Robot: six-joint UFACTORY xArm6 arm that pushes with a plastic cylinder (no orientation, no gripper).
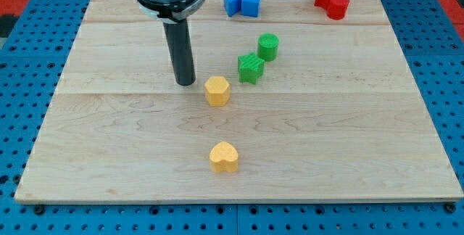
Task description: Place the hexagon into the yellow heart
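1. Nearest the camera: yellow heart [224, 157], flat on the wooden table [348, 155], toward the view's bottom.
2. Yellow hexagon [217, 90] lies well apart from the heart, straight toward the view's top.
3. My tip [185, 83] sits above the heart and slightly left, just beside the hexagon's left face; they do not touch.
4. No pincer on this rig, so no spread or pinch to log.
5. Farther above the heart, to the right: green star-shaped block [251, 68], green cylinder [268, 46], two blue blocks [242, 3], two red blocks [332, 0].
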